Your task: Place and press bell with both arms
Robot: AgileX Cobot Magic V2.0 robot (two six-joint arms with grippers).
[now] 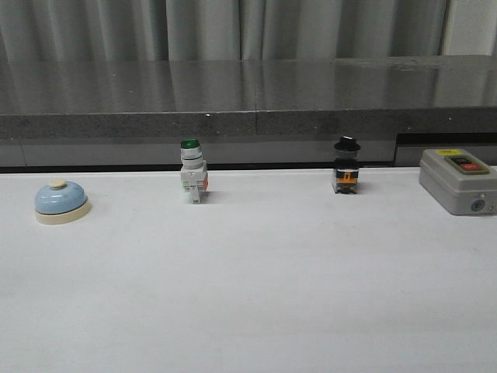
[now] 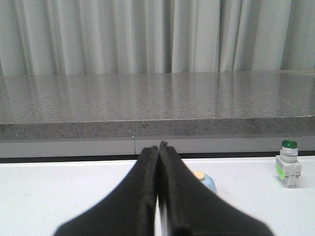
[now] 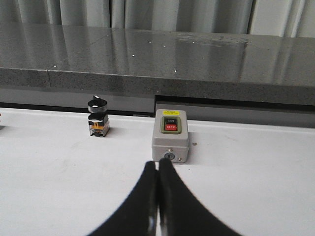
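The light-blue bell with its cream base and button sits at the far left of the white table in the front view. In the left wrist view only part of the bell peeks out from behind my left gripper, which is shut with nothing in it and held short of the bell. My right gripper is shut and empty too, its tips in line with the grey switch box. Neither arm appears in the front view.
A green-capped white push-button and a black-capped switch stand along the table's back edge. The grey ON/OFF box is at the back right. Behind the table runs a dark stone ledge, with curtains beyond it.
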